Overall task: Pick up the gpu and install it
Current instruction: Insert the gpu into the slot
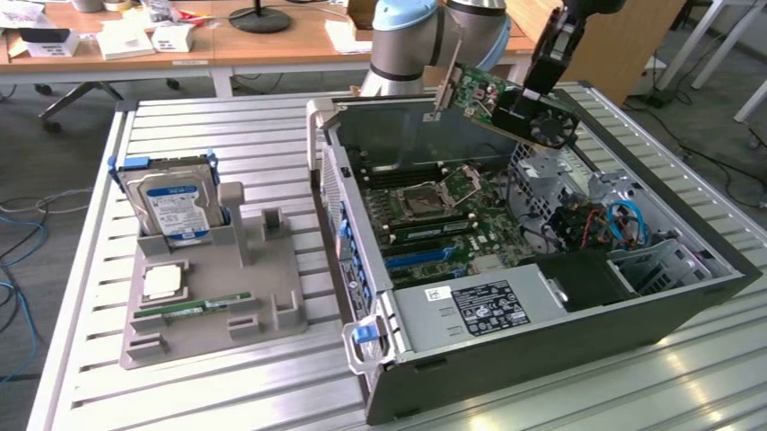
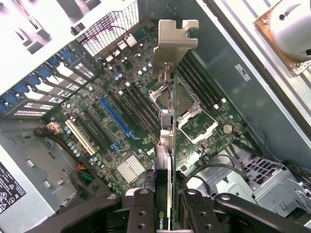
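Gpu (image 1: 480, 94): clamped in gripper (image 2: 164, 196), tilted above open computer case (image 1: 671, 296). Step: carrying; blue PCIe slot (image 2: 116, 119) unfilled, needs edge alignment.

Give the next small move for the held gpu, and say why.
Probably shift sideways toward the blue PCIe slot before lowering: the gripper holds the gpu edge-on above the motherboard, lined up beside the CPU socket, apart from that slot.

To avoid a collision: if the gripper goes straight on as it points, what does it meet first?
Probably the motherboard near the CPU socket; the gpu held by the gripper would touch first. Depth is unclear.
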